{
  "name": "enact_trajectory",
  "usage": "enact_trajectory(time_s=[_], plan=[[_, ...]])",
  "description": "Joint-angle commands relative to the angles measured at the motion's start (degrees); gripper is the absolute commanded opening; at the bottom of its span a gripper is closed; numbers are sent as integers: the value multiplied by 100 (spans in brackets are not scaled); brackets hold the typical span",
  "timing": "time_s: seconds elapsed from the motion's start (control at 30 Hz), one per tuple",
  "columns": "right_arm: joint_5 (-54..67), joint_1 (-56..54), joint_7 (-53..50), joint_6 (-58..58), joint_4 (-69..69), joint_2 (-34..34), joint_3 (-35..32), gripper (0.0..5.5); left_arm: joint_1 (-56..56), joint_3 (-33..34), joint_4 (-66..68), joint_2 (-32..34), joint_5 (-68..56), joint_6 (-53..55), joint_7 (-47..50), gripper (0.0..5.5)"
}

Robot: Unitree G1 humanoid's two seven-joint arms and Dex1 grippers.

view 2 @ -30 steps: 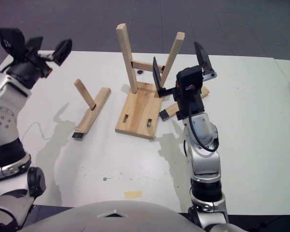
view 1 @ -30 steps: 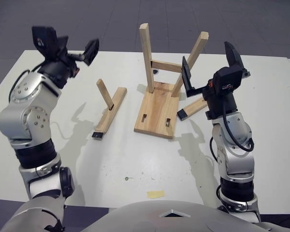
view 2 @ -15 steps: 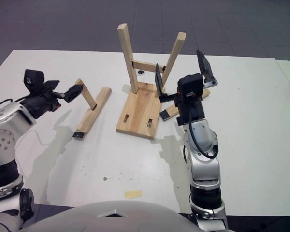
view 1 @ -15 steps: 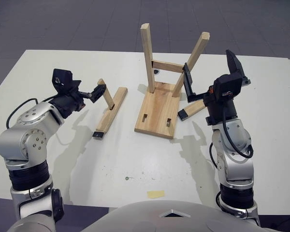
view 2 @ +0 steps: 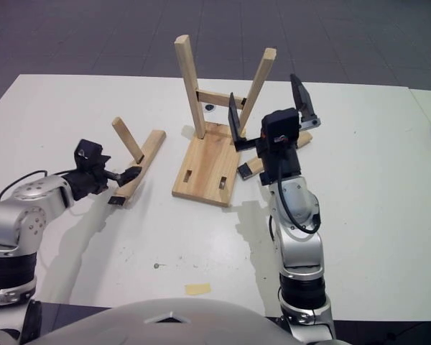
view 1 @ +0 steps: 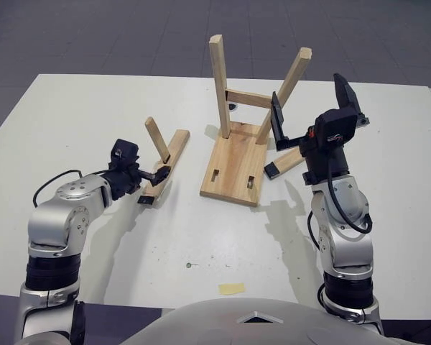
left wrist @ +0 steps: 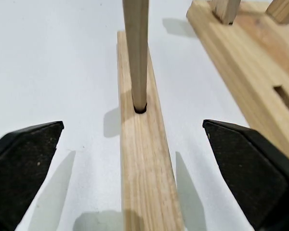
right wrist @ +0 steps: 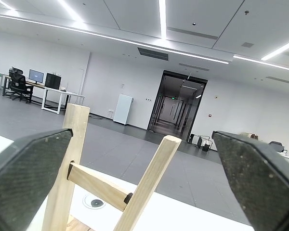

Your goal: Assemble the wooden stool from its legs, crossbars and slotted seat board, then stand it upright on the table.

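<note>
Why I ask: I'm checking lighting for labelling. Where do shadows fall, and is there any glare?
Left eye view: soft grey shadows lie on the white table, no glare. Left wrist view: the peg casts a small shadow beside the loose leg; the left hand shades the table either side. Right wrist view: ceiling strip lights glare brightly.

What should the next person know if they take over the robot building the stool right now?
Left gripper: open, low over the table, straddling the lying leg that has a crossbar stuck in it; not gripped yet.
Right gripper: open, empty, raised beside the standing legs.
Done: those two legs, joined by a second crossbar, stand in the seat board.
Left: fit the lying leg and the other loose leg into the two empty slots, then flip the stool upright.
</note>
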Motion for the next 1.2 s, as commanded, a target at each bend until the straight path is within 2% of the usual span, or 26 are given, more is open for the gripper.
enact_trajectory(time_s=[0.03, 0.33, 0.6, 0.87, 1.07, 1.2], plan=[[-20, -64, 6, 32, 5, -6, -17, 540, 138, -255, 139, 150, 107, 194, -190, 495], [-117, 171, -127, 81, -135, 125, 61, 540, 15, -651, 430, 676, 418, 421, -584, 348], [-138, 152, -121, 100, -158, 150, 27, 540, 26, -860, 801, 681, 665, 149, -740, 212], [-115, 56, -80, 79, -69, 132, 5, 540, -253, -641, 1093, 408, 684, -285, -703, 205], [-74, -13, -30, 62, -3, 116, -22, 540, -642, -101, 1098, -125, 465, -604, -479, 205], [-4, -55, 8, 84, 15, 117, -59, 540, -909, 292, 1060, -383, 579, -1209, -155, 205]])
